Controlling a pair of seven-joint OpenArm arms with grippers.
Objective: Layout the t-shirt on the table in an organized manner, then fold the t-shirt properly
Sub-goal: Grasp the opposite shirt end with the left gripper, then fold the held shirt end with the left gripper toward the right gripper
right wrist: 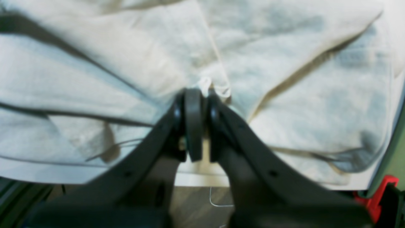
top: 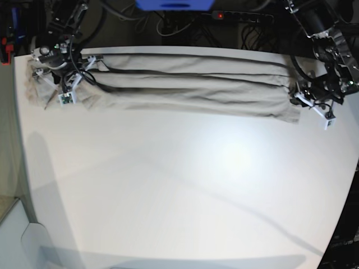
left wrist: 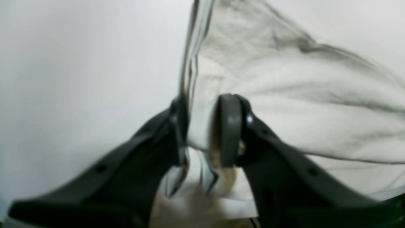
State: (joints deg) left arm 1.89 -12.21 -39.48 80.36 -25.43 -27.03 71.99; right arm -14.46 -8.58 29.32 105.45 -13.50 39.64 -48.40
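T-shirt (top: 185, 84) stretched in a long wrinkled band along the far edge of the table (top: 185, 185), from far left to far right. Right gripper (right wrist: 202, 95) clamped tight on a bunched fold at the left end. Left gripper (left wrist: 202, 126) pinching the hem at the right end, cloth between narrowed jaws.

Left gripper (left wrist: 202, 139): two dark fingers (left wrist: 229, 129), set close together with a fold of cloth between them, pad faces touching the fabric. T-shirt (left wrist: 284, 101): pale grey-beige, wrinkled, spreading from the jaws up and to the right; hemmed edge running upward from the grip. Table (left wrist: 79, 79): plain white, filling the left half. Picture blurred; finer detail not readable.
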